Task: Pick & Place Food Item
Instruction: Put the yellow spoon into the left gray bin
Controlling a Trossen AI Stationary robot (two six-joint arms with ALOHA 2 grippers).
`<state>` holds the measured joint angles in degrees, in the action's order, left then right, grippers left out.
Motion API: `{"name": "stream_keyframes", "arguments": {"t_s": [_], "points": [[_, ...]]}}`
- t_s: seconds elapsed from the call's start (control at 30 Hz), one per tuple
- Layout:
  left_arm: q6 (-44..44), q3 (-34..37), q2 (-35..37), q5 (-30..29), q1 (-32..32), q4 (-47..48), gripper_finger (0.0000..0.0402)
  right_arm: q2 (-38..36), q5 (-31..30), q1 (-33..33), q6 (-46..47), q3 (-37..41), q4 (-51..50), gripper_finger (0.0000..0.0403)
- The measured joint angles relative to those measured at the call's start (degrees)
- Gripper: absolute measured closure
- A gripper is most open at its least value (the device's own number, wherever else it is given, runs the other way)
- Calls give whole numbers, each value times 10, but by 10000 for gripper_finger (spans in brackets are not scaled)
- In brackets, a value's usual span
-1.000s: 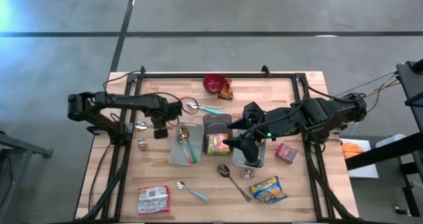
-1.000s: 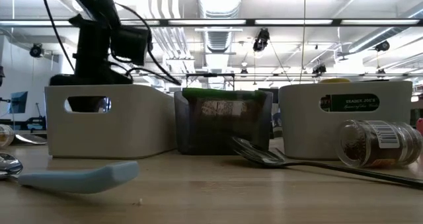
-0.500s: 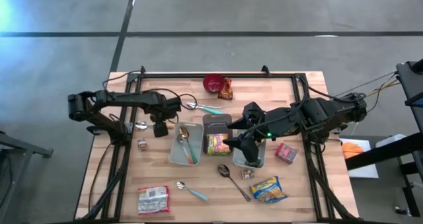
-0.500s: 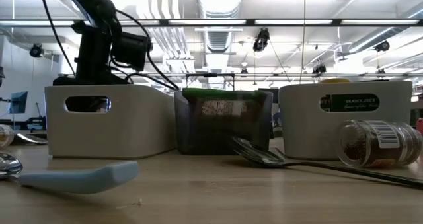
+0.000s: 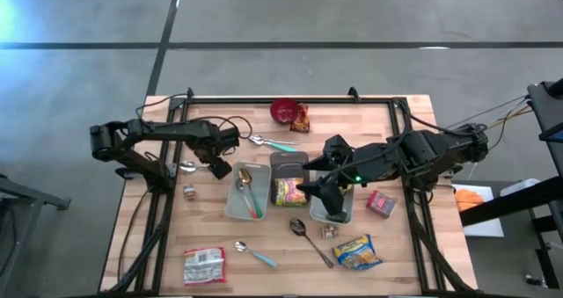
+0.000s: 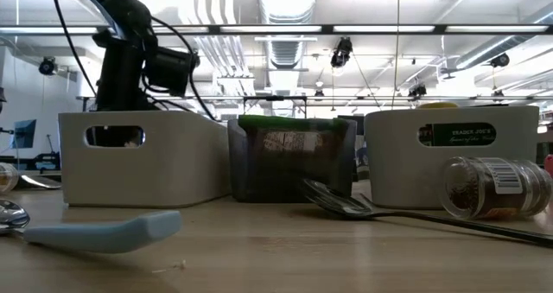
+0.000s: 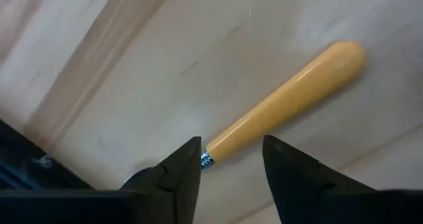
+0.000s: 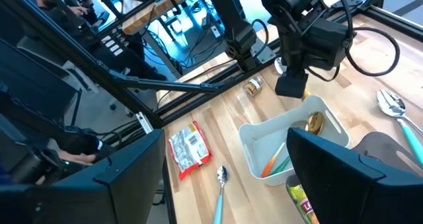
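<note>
A pale wooden table (image 5: 400, 122) carries three bins side by side. A food packet (image 5: 288, 192) lies in the dark middle bin (image 5: 288, 163), and a yellow bag (image 5: 356, 251) lies near the table's front edge. Left of the white bin (image 5: 230, 205), the left gripper (image 7: 231, 148) points down with its jaws parted, straddling the neck of an orange-handled utensil (image 7: 284, 98) lying on the wood; nothing is clamped. The right gripper (image 5: 315, 191) hangs wide apart and empty above the bins.
</note>
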<state>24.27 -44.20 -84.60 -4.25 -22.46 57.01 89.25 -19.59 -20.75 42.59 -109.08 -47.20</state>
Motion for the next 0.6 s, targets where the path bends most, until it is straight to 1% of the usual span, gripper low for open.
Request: {"name": "stream_keyframes", "arguments": {"t_s": [0.1,0.17,0.2,0.3,0.37,0.47,0.6], "points": [[-3,4,0,1,0,0,262,0,0,0,0,0,0,90],[-46,4,0,14,0,0,270,0,0,0,0,0,0,90],[-69,4,0,20,0,0,273,0,0,0,0,0,0,90],[-99,3,0,38,0,0,274,0,0,0,-1,0,0,90],[-121,3,0,39,0,0,271,0,0,0,-1,0,0,90],[-130,4,0,43,0,-4,249,0,0,-1,-2,0,0,90],[-135,4,0,43,0,-7,194,0,0,-1,-2,0,0,90]]}}
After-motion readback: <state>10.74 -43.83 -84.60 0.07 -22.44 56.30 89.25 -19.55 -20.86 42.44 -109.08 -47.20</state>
